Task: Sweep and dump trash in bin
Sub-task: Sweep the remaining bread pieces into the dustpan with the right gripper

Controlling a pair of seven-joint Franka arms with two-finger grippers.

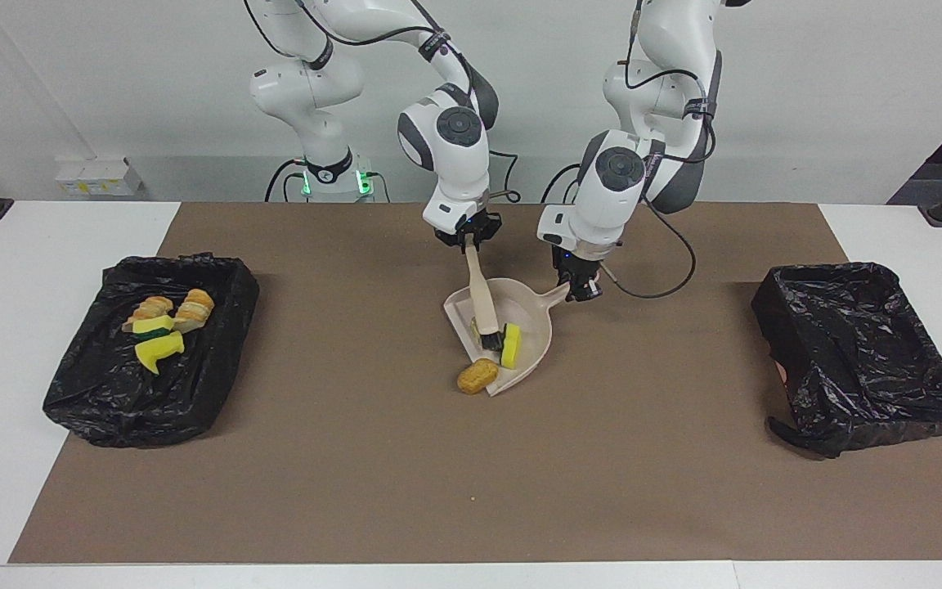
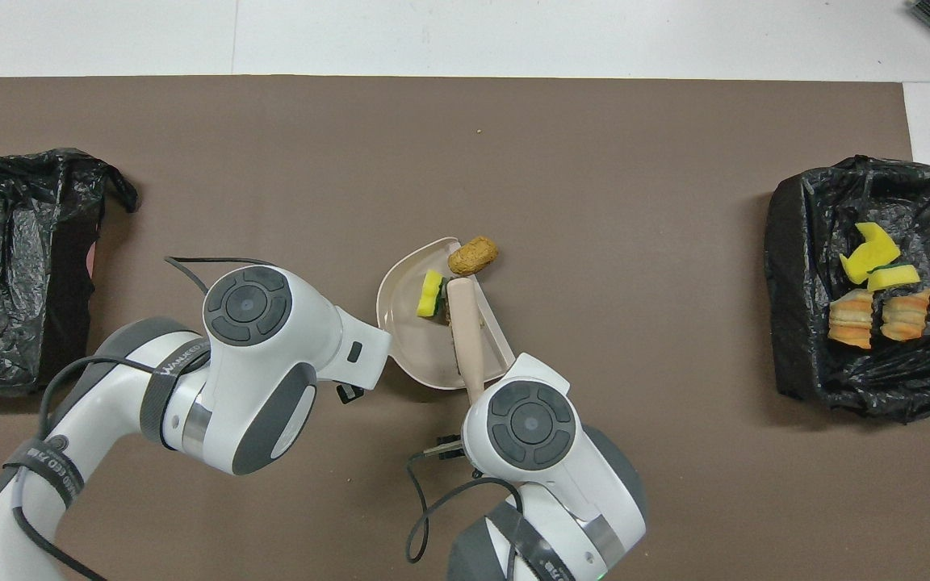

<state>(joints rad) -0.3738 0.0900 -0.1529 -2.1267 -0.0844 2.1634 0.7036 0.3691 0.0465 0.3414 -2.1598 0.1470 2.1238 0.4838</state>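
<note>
We count two arms, two black-lined bins, one brush, one dustpan and several scraps of trash on the brown mat (image 1: 356, 491) that covers the middle of the table.

The right gripper (image 1: 468, 240) hangs beside the dustpan (image 1: 532, 315), its fingers clenched on the top of the brush (image 1: 482, 298) handle. The brush slants down into the pan, bristle end touching the yellow sponge piece (image 1: 511, 345) that lies inside. Seen from overhead, a tan lump (image 2: 448, 305) shows partly under the brush head, also in the pan. One more tan-orange lump (image 1: 477, 375) lies on the mat, just beside the pan's open lip and touching its corner. So we count three scraps at the pan: two in it, one out.

The left gripper (image 1: 579, 288) is low at the pan's handle, fingers grasping it.

The bin (image 1: 111, 401) at the right arm's end of the table holds four scraps: two yellow sponge pieces (image 1: 158, 337) and two bread-like lumps (image 1: 175, 308), bunched near the middle. The second bin (image 1: 863, 384), at the left arm's end, shows only its black liner, with a small pink patch at one edge.
</note>
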